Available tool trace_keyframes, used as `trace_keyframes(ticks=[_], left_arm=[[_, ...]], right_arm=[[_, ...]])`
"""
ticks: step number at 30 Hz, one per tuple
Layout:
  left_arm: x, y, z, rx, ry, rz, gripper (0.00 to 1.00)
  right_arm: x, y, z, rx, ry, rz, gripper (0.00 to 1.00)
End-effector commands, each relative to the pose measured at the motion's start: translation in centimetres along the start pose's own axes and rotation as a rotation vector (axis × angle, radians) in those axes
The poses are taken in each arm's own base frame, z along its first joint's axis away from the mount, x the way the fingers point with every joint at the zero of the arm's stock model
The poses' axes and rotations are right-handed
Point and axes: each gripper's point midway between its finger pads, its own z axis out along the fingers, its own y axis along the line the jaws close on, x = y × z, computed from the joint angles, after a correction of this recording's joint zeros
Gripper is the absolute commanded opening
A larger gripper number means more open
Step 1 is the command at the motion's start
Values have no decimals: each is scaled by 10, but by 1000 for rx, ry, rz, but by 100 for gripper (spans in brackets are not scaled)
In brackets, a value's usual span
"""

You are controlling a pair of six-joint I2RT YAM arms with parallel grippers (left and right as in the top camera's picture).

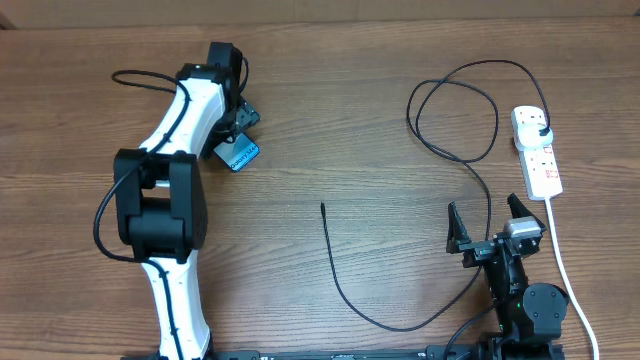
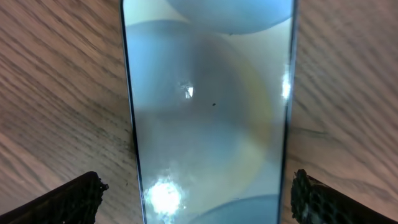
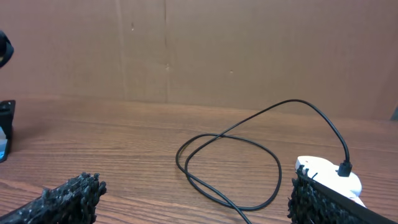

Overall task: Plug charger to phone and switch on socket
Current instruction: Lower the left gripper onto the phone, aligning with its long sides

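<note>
Left gripper: the left gripper (image 2: pixel 199 202) is at the far left of the table, pointing down over the phone. Its jaws are spread wide and grasp nothing.
Left fingertips: the black textured fingertips (image 2: pixel 68 200) stand one on each side of the phone. The one on the left of the wrist view is clear of it. The other seems to sit just beside the dark edge, but the close, blurred view does not settle whether it touches.
Phone: the small flat rectangular smartphone with a light blue lit screen (image 1: pixel 238 154) lies flat on the wood beside the white left arm (image 1: pixel 185 120). In the wrist view the smartphone (image 2: pixel 211 112) fills the gap between the fingertips.
Right gripper: the right gripper (image 1: pixel 487 222) is near the front right edge, released and empty, its jaws wide apart. In its own view the right gripper (image 3: pixel 193 199) looks across the table.
Charger: the long thin black charger cable (image 1: pixel 328 245) runs from a loop near the power strip, down past the right gripper, and curves back up to mid-table.
Connector tip: the slim connector tip (image 1: pixel 322 206) lies free on the wood, well apart from the smartphone.
Plug: the white plug (image 1: pixel 540 131) sits in an outlet at the strip's far end.
Socket: the white elongated power strip with red-marked switches (image 1: pixel 537 152) lies at the right side, and its thick white cord (image 1: pixel 565 270) trails toward the front edge.
Surface: brown wood-grain table (image 1: pixel 350 100).
</note>
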Motion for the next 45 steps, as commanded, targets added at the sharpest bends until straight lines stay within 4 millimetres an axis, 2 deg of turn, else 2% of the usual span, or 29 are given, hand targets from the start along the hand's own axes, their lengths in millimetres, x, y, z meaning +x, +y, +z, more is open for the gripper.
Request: trace_keyframes(ticks=[1, 15, 33, 45], left_arm=[[0, -2, 7, -15, -8, -25, 100], [-1, -3, 8, -12, -10, -45, 100], [12, -9, 12, 17, 57, -49, 100], [8, -4, 14, 14, 59, -63, 100]], right_arm=[[2, 2, 0, -5, -3, -2, 100], [2, 2, 0, -5, -3, -2, 100], [2, 2, 0, -5, -3, -2, 100], [2, 2, 0, -5, -3, -2, 100]])
